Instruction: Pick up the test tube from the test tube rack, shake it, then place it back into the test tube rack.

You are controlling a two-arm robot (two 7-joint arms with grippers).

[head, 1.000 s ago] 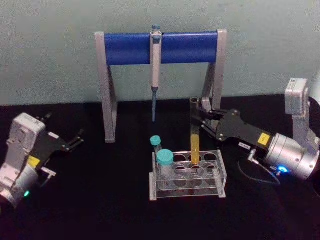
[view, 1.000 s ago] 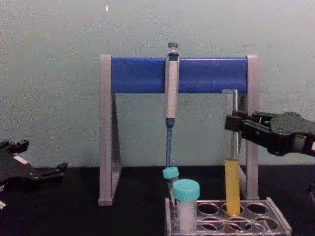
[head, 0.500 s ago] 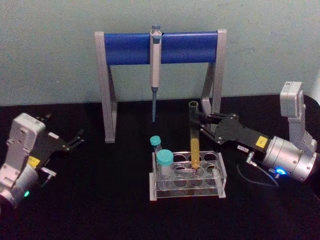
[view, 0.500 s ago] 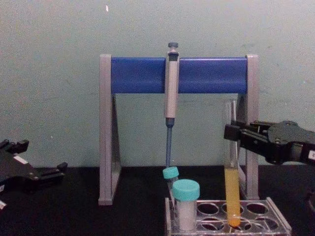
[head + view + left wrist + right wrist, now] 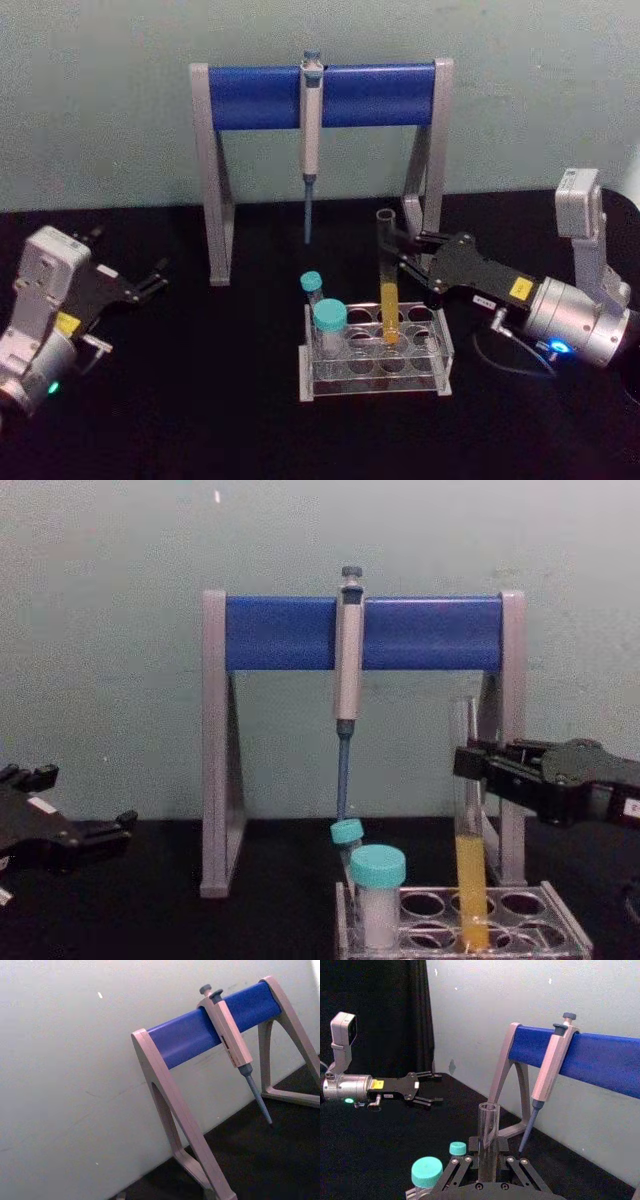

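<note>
right gripper (image 5: 393, 248) lower than a second ago, the test tube (image 5: 389, 305) in its jaws sunk deeper, bottom now inside a hole of the test tube rack (image 5: 372, 380)

Right pincer (image 5: 392, 248) reaches in low from the right, arm extended, fingers clamped on the test tube (image 5: 389, 300). Left pincer (image 5: 132, 256) parked at left, fingers spread.

I read nothing: yellow stickers (image 5: 521, 288) on the right gripper (image 5: 392, 246), 3 o'clock, and left gripper (image 5: 435, 1088), 9 o'clock, are illegible.
</note>
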